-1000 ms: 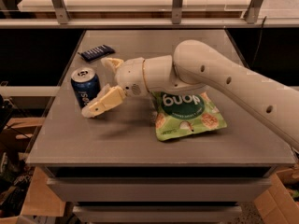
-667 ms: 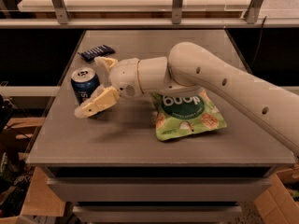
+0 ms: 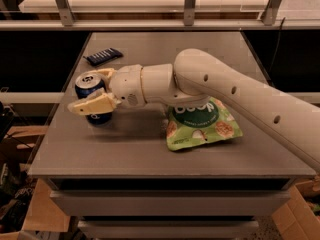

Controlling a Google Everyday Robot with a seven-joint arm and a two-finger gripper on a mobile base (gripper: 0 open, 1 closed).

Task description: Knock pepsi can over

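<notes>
The pepsi can is a dark-blue can with a silver top. It stands on the grey table near the left edge, about upright. My gripper reaches in from the right on a white arm. Its cream fingers are spread on either side of the can. The near finger crosses in front of the can's lower half and hides part of it. The far finger lies behind the can's top. I cannot tell whether the fingers touch the can.
A green snack bag lies flat right of centre, partly under my arm. A flat dark-blue bar packet lies at the back left. The table's left edge is close beside the can. A shelf rail runs behind the table.
My gripper has moved left, from beside the can to straddling it. The near finger now crosses the can's front. The can has stayed in about the same place.
</notes>
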